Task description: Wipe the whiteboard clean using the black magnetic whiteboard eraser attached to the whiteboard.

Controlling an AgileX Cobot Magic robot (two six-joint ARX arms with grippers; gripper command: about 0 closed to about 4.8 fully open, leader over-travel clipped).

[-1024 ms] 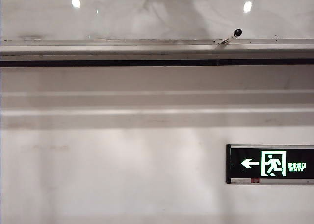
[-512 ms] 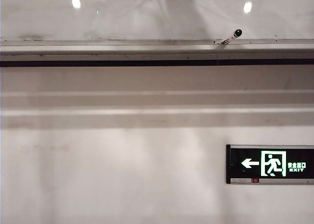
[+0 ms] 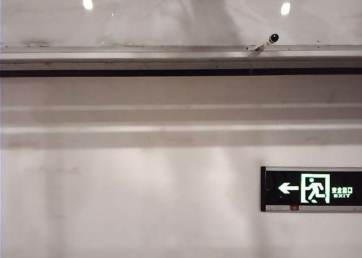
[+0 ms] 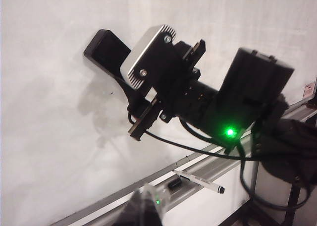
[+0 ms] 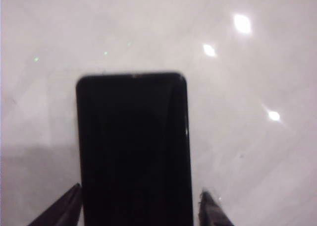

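Whiteboard (image 3: 169,17) is seen filling the upper band of the exterior view, glossy, with two round light reflections and faint smudges; a silver ledge (image 3: 113,57) runs along its lower edge. On that ledge, right of centre, a marker (image 3: 266,42) with a black cap is seen lying tilted. Lower right on the matte wall (image 3: 141,201) an exit sign (image 3: 311,189) is mounted. No arm is seen in the exterior view.

In the left wrist view the black eraser (image 4: 106,50) is seen stuck flat on the whiteboard (image 4: 49,137), above the ledge (image 4: 198,169). The right arm's wrist camera and housing are seen right behind it, and the marker (image 4: 198,180) lies on the ledge below. The left pincer (image 4: 143,211) is glimpsed only as a dark blur at the frame edge; whether it is apart or together cannot be told.

In the right wrist view the eraser (image 5: 133,146) is seen between the two fingertips (image 5: 67,206) of the right pincer (image 5: 136,206). The jaws stand apart on either side of it, with slim gaps visible; not clamped.
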